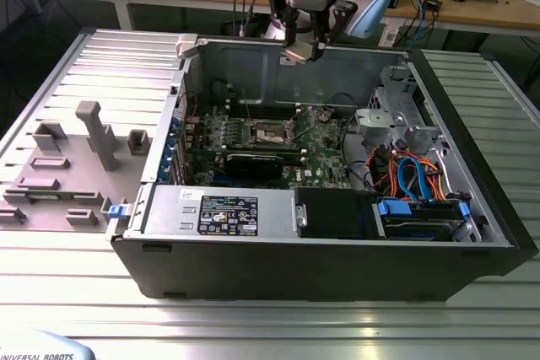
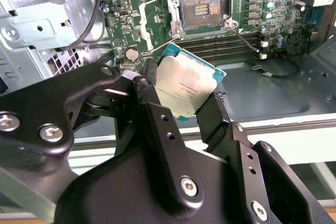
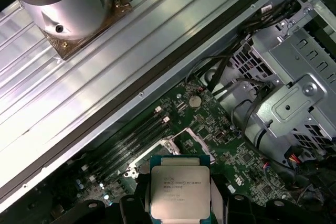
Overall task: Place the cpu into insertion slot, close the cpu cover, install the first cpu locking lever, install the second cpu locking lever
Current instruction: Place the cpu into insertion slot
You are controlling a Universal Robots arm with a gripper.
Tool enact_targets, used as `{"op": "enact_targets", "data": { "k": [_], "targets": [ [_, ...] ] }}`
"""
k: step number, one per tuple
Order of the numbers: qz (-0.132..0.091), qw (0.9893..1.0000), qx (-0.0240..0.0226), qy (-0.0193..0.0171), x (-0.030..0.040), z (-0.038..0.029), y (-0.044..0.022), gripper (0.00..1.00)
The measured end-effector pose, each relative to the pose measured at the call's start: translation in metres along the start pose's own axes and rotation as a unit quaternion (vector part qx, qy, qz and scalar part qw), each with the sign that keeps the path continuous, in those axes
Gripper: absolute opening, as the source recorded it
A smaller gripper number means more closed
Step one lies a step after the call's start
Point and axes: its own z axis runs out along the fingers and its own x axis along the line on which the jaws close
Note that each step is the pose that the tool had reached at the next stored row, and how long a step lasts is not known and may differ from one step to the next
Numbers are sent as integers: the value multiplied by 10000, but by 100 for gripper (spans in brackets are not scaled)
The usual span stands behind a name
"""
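My gripper (image 1: 305,46) hangs above the open computer case, near its back wall, and is shut on the cpu (image 1: 297,53). In both wrist views the cpu (image 2: 184,85) (image 3: 180,192) is a square silver-topped chip with a green edge, pinched at two opposite sides by the black fingers (image 2: 157,121). The insertion slot (image 1: 274,132) (image 2: 199,9) lies below on the green motherboard, its dark centre uncovered inside a silver rim. Part of the slot (image 3: 184,145) shows just beyond the chip. I cannot tell the cpu cover apart from the silver rim.
A long black graphics card (image 1: 253,162) lies in front of the slot, and memory slots (image 2: 226,45) run beside it. A metal drive cage (image 1: 396,120) and coloured cables (image 1: 413,179) fill the case on the exterior view's right. A grey fixture plate (image 1: 76,149) sits on the exterior view's left.
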Motion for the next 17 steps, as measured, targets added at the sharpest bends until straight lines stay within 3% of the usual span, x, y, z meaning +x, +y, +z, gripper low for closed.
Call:
{"op": "enact_targets", "data": {
  "k": [13,17],
  "targets": [
    [422,9991,-7,-36,0,7,-1,54],
    [444,9990,-8,-39,0,7,-1,54]
  ]
}}
